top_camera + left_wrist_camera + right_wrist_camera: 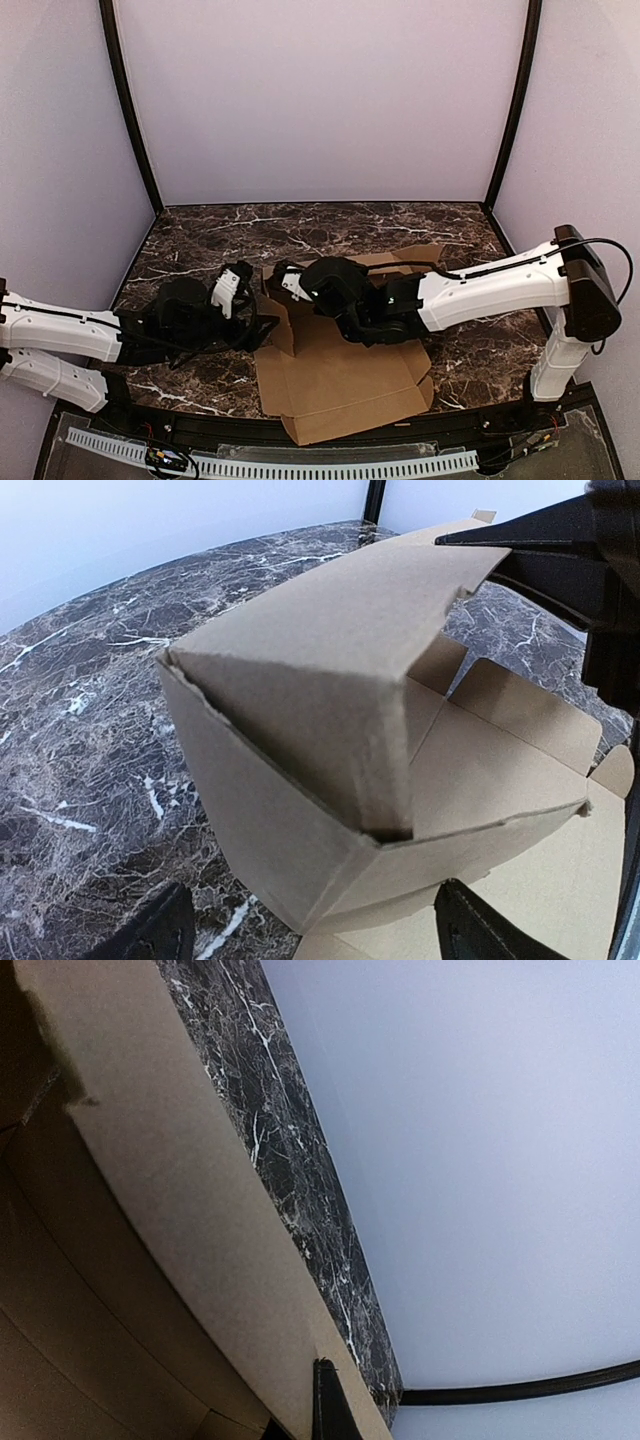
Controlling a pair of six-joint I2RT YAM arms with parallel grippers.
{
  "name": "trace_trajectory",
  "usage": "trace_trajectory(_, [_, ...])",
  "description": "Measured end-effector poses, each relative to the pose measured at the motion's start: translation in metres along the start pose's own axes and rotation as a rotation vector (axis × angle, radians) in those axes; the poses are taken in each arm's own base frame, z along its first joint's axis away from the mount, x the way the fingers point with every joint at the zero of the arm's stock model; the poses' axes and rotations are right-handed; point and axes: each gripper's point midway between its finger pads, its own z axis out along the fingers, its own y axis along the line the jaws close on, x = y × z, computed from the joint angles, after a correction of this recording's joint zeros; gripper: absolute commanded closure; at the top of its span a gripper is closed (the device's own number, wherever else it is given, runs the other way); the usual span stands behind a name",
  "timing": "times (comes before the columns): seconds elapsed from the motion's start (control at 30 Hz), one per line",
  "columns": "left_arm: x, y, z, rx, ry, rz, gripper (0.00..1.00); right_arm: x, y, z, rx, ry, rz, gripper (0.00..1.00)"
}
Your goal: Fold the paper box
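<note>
The paper box (340, 385) is a plain brown cardboard sheet lying partly flat on the marble table, with its left-hand walls folded up. In the left wrist view a raised corner of the box (300, 680) stands between my left gripper's (315, 925) two dark fingers, which are wide apart and open, one on each side. From above, my left gripper (262, 318) sits at the box's left edge. My right gripper (285, 277) reaches in from the right, shut, its tip (325, 1405) against a raised cardboard wall (150, 1190). I cannot tell whether it pinches the wall.
The dark marble table (200, 240) is enclosed by pale walls with black corner posts (130, 110). The right arm (500, 285) stretches across the box's far half. A black rail with a white strip (300, 465) runs along the near edge.
</note>
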Motion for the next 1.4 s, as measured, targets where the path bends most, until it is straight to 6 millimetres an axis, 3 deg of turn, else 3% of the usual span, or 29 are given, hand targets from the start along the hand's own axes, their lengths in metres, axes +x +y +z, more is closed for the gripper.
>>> trace_trajectory(0.27, [0.009,0.008,0.0,-0.028,-0.026,-0.031,0.17,-0.002,0.0,0.0,-0.02,0.016,0.024,1.0])
trace_trajectory(0.77, [0.006,0.006,0.002,-0.012,-0.071,-0.061,0.18,-0.001,0.001,0.001,-0.029,0.032,0.059,1.0])
trace_trajectory(1.4, [0.021,0.009,0.003,-0.018,-0.036,-0.078,0.19,0.003,0.01,-0.004,0.137,-0.057,-0.019,1.0])
